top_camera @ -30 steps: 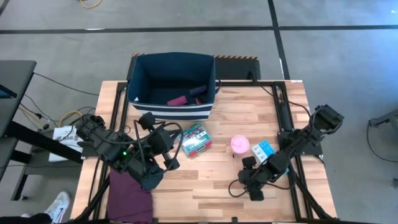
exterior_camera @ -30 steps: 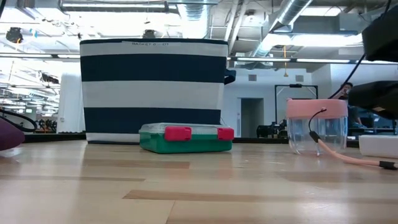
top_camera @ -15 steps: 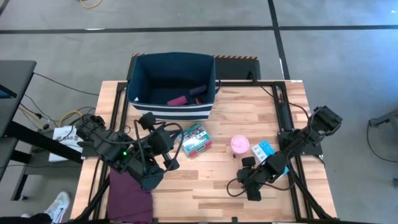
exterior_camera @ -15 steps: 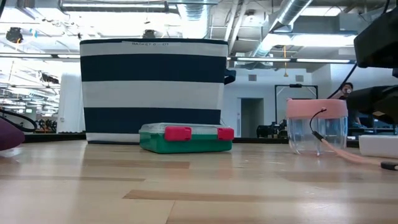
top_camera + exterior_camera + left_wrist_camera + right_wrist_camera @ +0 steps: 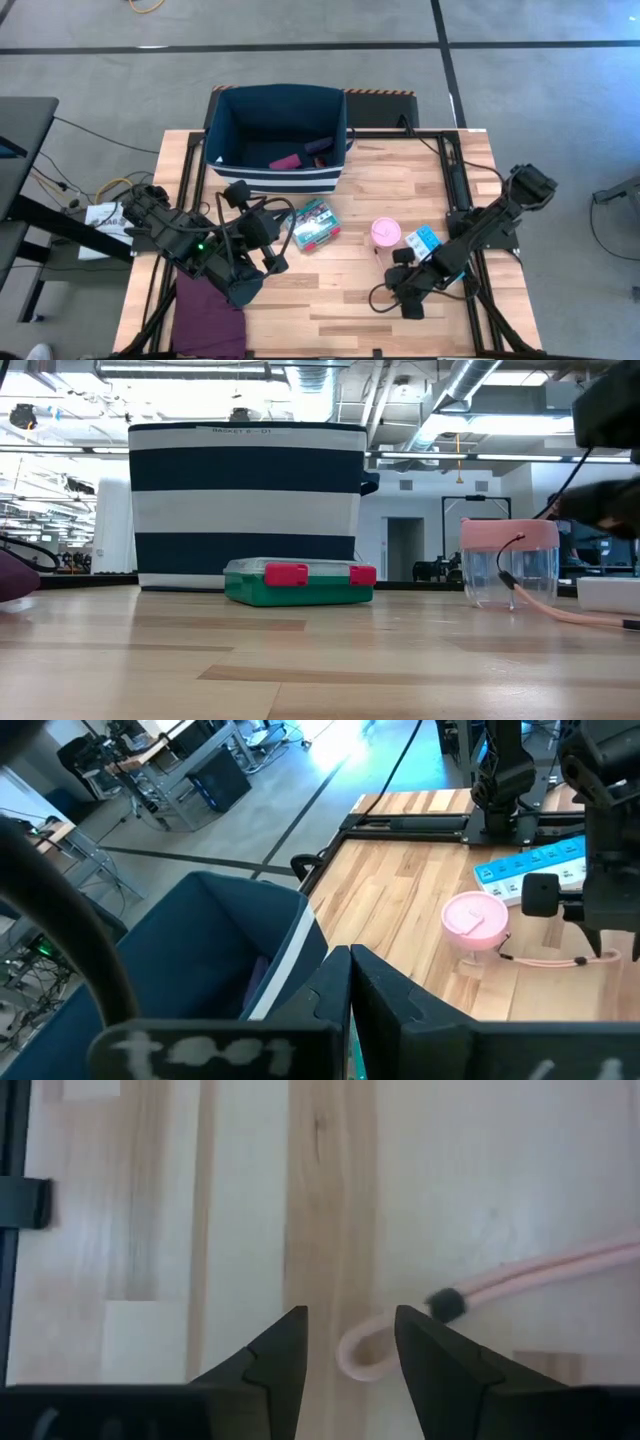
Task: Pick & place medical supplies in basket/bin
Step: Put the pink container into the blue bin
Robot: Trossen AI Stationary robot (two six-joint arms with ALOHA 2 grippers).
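Right gripper (image 5: 348, 1348) spread over a pink cord's (image 5: 520, 1282) loop, near pink tub (image 5: 386, 233).
Blue-white strip (image 5: 424, 241) just beside tub; green-red packet (image 5: 313, 224) between tub and bin (image 5: 277, 133).

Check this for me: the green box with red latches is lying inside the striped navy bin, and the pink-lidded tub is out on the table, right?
Not quite. The green box with red latches is lying on the table in front of the striped navy bin, not inside it; the high view shows this. The pink-lidded tub is out on the table, as you said.
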